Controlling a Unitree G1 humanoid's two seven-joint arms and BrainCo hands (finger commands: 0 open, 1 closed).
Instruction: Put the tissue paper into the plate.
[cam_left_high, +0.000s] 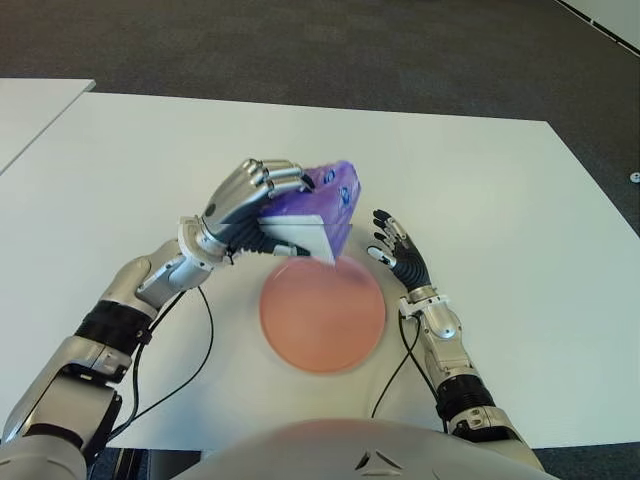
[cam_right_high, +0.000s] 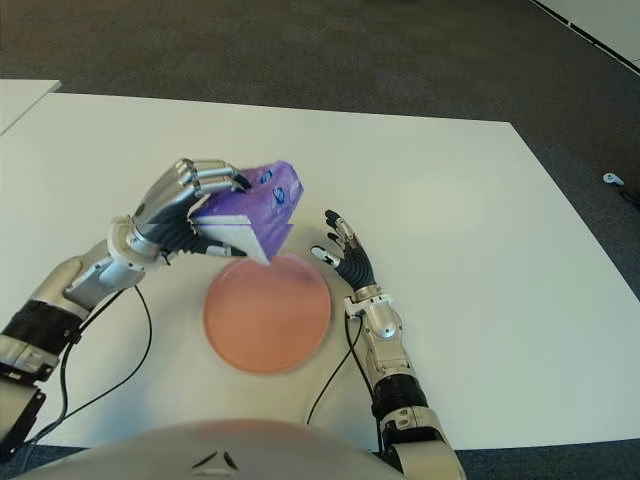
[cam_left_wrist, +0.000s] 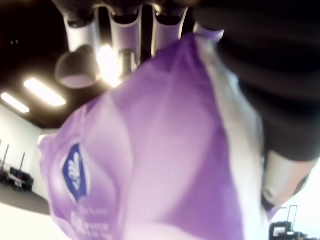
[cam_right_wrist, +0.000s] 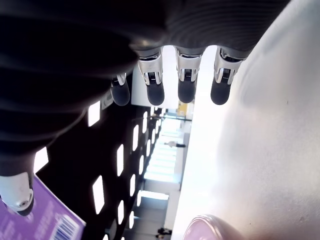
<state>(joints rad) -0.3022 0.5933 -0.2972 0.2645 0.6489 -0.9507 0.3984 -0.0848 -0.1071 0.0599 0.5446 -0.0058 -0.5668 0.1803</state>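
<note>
Above the plate's far rim, your left hand (cam_left_high: 262, 195) grips the tissue pack (cam_left_high: 322, 206).
Its long axis runs across the desk (cam_left_high: 480, 180), tilted toward the pink plate (cam_left_high: 322, 315); your right hand (cam_left_high: 397, 250) waits with relaxed fingers, holding nothing, just right of the plate.

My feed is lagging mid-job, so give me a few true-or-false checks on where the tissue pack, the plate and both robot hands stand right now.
1. The left robot hand grips the purple plastic tissue pack. True.
2. The tissue pack lies flat inside the round pink plate. False: it is held up over the plate's far rim.
3. The right robot hand holds the tissue pack. False: it is open, holding nothing, at the plate's right.
4. The plate sits on the white table. True.
</note>
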